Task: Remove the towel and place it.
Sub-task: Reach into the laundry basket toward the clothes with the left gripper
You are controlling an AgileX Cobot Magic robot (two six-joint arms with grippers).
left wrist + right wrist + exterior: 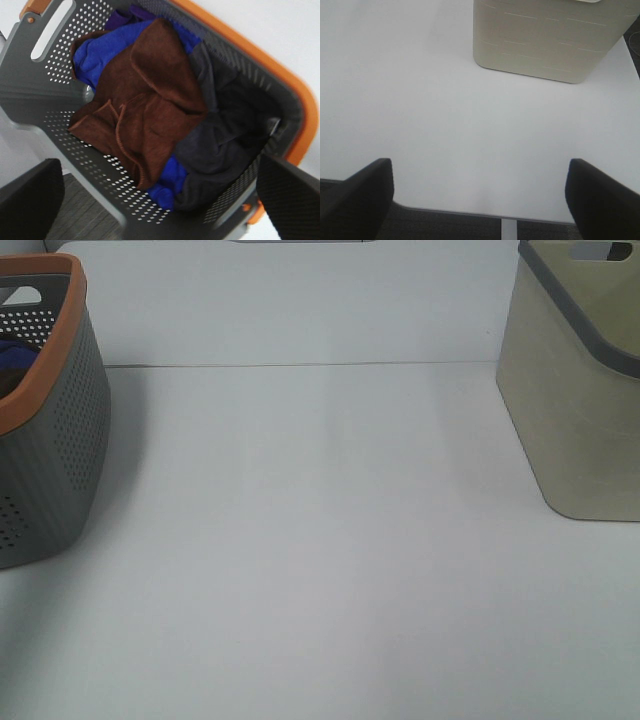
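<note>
Looking into the grey basket (60,45) through your left wrist camera, you find the towel (145,100) lying crumpled on top of the pile inside it. It is dark brown and plush, with a hemmed edge folded over itself. A blue cloth (100,50) shows from under the towel towards the wall with the handle slot and again at the opposite end. A dark grey cloth (220,135) lies just beside the towel, touching it along one side and filling the corner under the orange rim.

Your left gripper (157,175) hangs over the basket with its jaws spread wide, one at each lower corner of the wrist view. They hold nothing, and neither touches the cloth.

Your right gripper (480,180) is likewise spread wide and holds nothing. It sits over the near edge of the white table (445,110), well apart from the beige basket (545,40) that stands further along the surface.

From the high camera you see the grey basket (60,460) at the left edge of the table (300,540) and the beige basket (570,420) at the right, well apart. Only a sliver of the blue cloth (15,355) shows over the orange rim there. You cannot make out the towel from that view, and neither gripper appears in it.
</note>
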